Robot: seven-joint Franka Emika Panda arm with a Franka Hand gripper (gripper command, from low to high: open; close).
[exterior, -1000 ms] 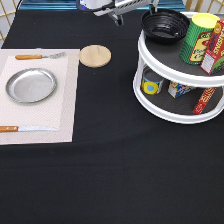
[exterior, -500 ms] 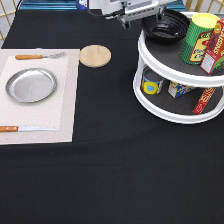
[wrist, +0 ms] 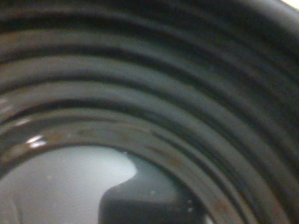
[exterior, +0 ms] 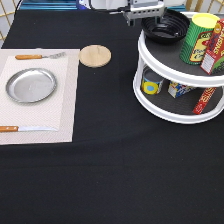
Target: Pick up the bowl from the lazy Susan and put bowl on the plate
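At the desk's far right edge, the two-tier white lazy Susan (exterior: 180,75) carries the glossy black ridged bowl (exterior: 166,26) on its upper tray. The round silver metal plate (exterior: 31,85) lies well apart, near the left edge. My gripper (exterior: 146,16) sits at the bowl's rim; it is open. Risk: the turntable may rotate under contact, and the glossy rim may slip.

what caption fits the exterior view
Pincer at the bowl's rim on the lazy Susan; plate bare.

The bowl (exterior: 167,26) is glossy black with concentric ridges; the lazy Susan (exterior: 165,107) white with dark grey trays; the plate (exterior: 31,85) shiny silver on a pale placemat (exterior: 65,100).
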